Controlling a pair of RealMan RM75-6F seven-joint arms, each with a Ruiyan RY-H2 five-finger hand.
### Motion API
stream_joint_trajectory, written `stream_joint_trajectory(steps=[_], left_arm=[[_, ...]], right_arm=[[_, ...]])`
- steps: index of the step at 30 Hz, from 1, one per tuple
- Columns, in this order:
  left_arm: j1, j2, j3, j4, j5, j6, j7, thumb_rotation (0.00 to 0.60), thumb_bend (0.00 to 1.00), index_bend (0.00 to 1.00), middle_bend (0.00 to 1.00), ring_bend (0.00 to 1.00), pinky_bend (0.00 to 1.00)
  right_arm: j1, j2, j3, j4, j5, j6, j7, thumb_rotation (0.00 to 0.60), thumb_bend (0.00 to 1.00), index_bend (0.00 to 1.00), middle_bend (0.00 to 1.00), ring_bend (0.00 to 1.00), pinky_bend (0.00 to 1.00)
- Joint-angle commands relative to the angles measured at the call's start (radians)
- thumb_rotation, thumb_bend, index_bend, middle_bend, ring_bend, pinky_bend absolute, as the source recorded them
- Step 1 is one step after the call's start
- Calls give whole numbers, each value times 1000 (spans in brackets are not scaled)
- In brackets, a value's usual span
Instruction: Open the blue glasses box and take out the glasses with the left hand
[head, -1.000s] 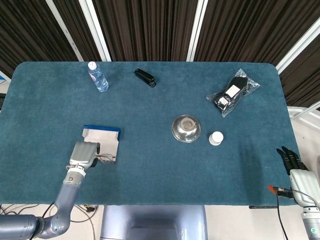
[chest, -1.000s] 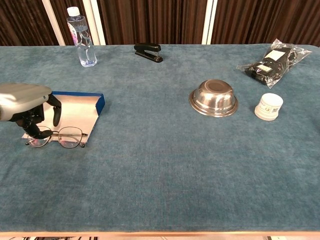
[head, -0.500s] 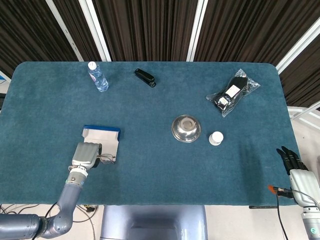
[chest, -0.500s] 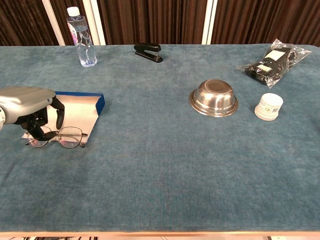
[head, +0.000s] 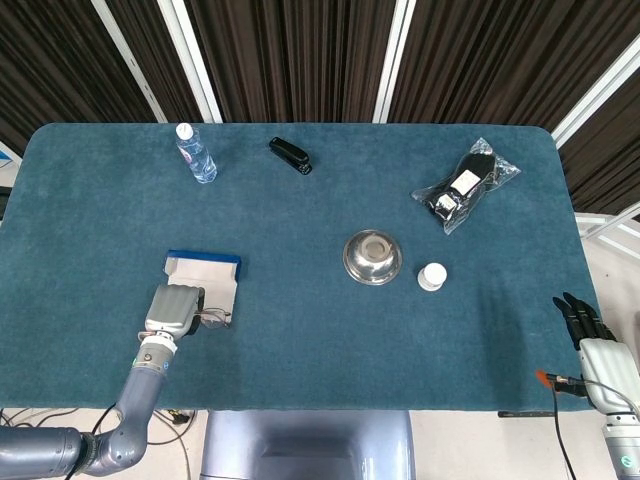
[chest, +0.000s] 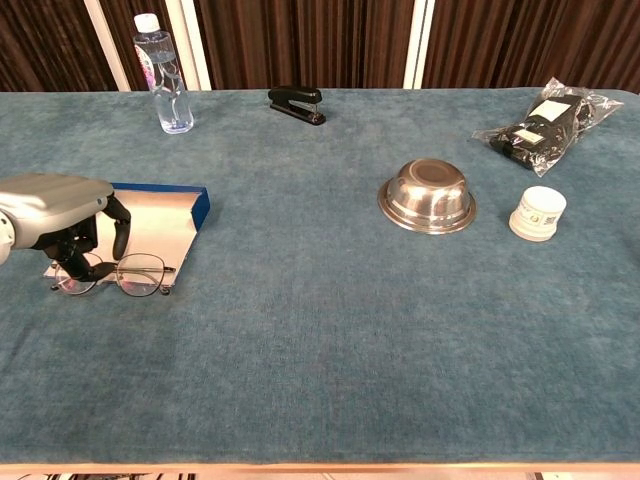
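Observation:
The blue glasses box (chest: 199, 207) (head: 204, 258) lies open at the table's near left, its pale lining facing up. Thin wire-framed glasses (chest: 142, 275) (head: 214, 319) rest across the box's near edge. My left hand (chest: 52, 206) (head: 170, 308) hangs over their left end, dark fingers (chest: 72, 252) curled down over the box and the thumb reaching across the left lens. The right lens and temple stick out free to the hand's right. My right hand (head: 592, 342) stays off the table's near right corner, fingers straight, holding nothing.
A water bottle (head: 197, 153) (chest: 164, 75) and a black stapler (head: 290, 155) (chest: 297, 103) stand at the back. A steel bowl (head: 372, 256) (chest: 427, 196), a small white jar (head: 431, 276) (chest: 538, 212) and a bagged dark item (head: 465, 185) (chest: 546, 118) occupy the right half.
My left hand has sunk slightly and shifted a little toward the glasses. The glasses and the box have stayed where they were. The right hand has not moved.

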Motion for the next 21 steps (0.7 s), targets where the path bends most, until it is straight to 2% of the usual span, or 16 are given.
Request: stream_joint_trajectory(steps=[1, 13, 21], left_arm=[[0, 0, -1, 1, -1, -1, 0, 600, 376, 533, 1000, 1000, 1000], [-6, -4, -3, 11, -13, -6, 5, 600, 377, 546, 1000, 1000, 1000], [-9, -6, -2, 10, -20, -13, 7, 600, 425, 588, 1000, 1000, 1000]], right_arm=[[0, 0, 0, 0, 0, 0, -1, 600, 112, 0, 0, 0, 212], [0, -1, 1, -2, 3, -1, -4, 600, 113, 0, 0, 0, 212], [-1, 0, 1, -3, 3, 0, -3, 600, 112, 0, 0, 0, 212]])
